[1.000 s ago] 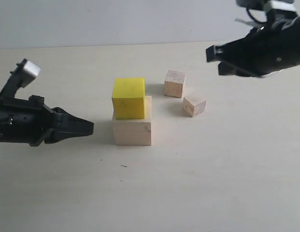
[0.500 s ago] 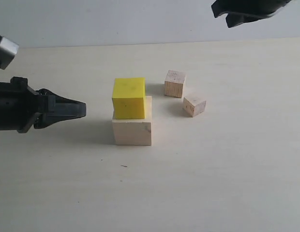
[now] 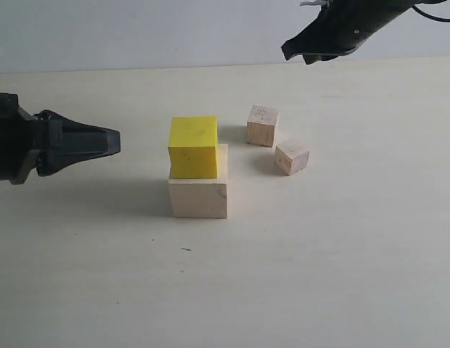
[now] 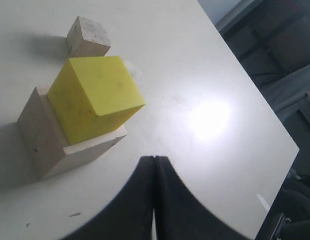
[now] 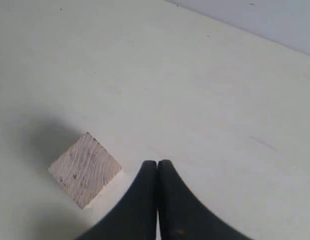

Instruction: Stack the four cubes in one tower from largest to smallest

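**A:** How far along is our tower?

**B:** Two levels are up. The yellow cube sits on the pale cube, off-centre, with a strip of pale top bare on one side. The two tan cubes lie on the table to the right of it, near each other but apart.

**A:** And our grippers?

**B:** Both have their jaws pressed together on nothing. The left gripper hangs left of the tower, apart from it and pointing at it. The right gripper is high over the far side of the table, beyond the tan cubes.

**A:** So which step are we on?

**B:** The third level, we judge: the bigger tan cube goes onto yellow. The back cube looks bigger than the front cube, though only slightly.

**A:** What does the move call for?

**B:** We part the right jaws, drop them squarely over the back cube, close and lift. Then we set it gently in the middle of the yellow top, so nothing gets shoved.
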`<state>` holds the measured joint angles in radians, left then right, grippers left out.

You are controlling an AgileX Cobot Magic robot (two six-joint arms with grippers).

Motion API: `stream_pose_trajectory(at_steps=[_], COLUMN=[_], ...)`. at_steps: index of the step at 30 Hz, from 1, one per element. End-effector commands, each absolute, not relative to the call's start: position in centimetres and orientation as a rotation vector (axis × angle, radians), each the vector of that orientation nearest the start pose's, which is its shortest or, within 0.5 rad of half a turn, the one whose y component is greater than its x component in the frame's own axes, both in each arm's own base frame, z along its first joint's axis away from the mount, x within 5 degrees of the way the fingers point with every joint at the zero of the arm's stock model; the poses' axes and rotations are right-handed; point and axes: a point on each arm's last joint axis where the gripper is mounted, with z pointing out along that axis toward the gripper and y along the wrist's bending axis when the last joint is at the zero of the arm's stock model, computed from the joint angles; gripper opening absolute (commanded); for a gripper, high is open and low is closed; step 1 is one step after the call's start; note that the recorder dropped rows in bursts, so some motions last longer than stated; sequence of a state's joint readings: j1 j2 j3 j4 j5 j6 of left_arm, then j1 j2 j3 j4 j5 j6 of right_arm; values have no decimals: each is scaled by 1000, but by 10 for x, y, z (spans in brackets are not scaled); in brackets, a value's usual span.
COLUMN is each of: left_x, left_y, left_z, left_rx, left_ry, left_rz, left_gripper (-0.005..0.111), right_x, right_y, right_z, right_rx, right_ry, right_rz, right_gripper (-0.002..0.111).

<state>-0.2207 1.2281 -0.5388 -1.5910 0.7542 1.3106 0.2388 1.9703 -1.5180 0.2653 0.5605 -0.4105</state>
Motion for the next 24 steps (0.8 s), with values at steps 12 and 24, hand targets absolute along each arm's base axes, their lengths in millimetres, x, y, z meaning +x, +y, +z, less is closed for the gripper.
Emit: stream_pose_trajectory(at_steps=[12, 24], left_x=[183, 179], left_y=[-105, -106], left_z=[253, 251], left_rx=[483, 555], left_ry=[2138, 2157], left_rz=[-1048, -1063], left_gripper=[0, 0], right_x=[426, 436], right_y=[158, 178], right_z=[267, 242], right_rx=[-366, -343], right_ry=[2551, 2585], right_rz=[255, 97], right_gripper=[0, 0])
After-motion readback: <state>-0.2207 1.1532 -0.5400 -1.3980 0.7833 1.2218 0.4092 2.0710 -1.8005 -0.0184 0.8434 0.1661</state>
